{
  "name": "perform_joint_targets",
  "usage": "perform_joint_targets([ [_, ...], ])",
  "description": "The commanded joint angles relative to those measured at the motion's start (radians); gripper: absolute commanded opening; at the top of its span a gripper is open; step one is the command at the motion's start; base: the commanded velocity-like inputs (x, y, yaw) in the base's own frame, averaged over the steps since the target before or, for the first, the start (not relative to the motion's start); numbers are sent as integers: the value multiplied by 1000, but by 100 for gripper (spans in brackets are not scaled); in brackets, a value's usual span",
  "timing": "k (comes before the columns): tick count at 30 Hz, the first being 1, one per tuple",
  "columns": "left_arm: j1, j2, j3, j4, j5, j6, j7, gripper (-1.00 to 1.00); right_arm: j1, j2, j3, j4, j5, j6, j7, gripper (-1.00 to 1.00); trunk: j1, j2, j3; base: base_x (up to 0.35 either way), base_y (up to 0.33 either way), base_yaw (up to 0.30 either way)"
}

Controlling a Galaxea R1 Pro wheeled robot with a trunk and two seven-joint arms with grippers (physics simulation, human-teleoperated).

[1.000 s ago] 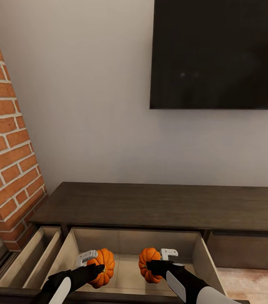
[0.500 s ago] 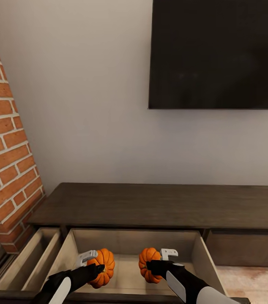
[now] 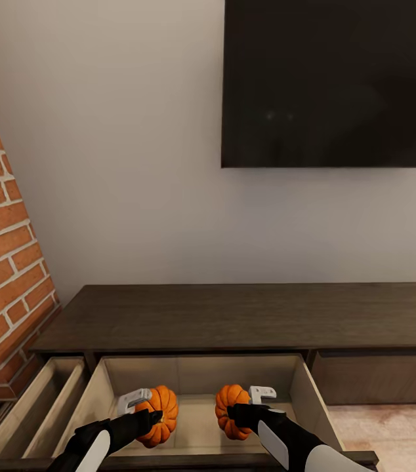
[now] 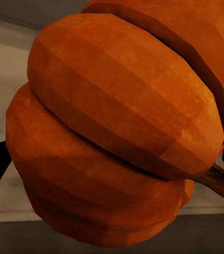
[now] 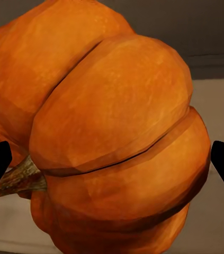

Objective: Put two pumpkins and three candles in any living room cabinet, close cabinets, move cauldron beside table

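Pumpkins (image 3: 161, 406) (image 3: 231, 410), unlabelled, sit clamped in both jaws over the open drawer (image 3: 195, 373).

My head view is evenly and softly lit, with no visible lamp and no hard shadows. The wall (image 3: 136, 164) grades from pale to slightly grey. The TV (image 3: 332, 82) screen is near black with two faint specks of reflection. The drawer (image 3: 195, 377) interior is shaded under the cabinet top (image 3: 234, 314). In my wrist views each pumpkin (image 4: 117, 132) (image 5: 112, 137) shows faceted, low-detail texture; shading is diffuse, without glare.
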Motion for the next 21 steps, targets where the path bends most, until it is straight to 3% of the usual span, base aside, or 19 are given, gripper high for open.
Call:
perform_joint_targets([
  [1, 0, 1, -2, -1, 6, 3, 5, -100, -1, -1, 8, -2, -8, 3, -7, -100, 0, 0, -1, 0, 0, 0],
  [16, 0, 2, -1, -1, 6, 3, 5, -100, -1, -1, 8, -2, -8, 3, -7, -100, 1, -1, -13, 0, 0, 0],
  [17, -1, 2, -1, -1, 6, 3, 5, 100, -1, -1, 8, -2, -8, 3, -7, -100, 1, -1, -13, 0, 0, -5],
  [21, -1, 2, -1, -1, 6, 4, 6, 100, -1, -1, 8, -1, -8, 3, -7, -100, 1, -1, -13, 0, 0, -183],
])
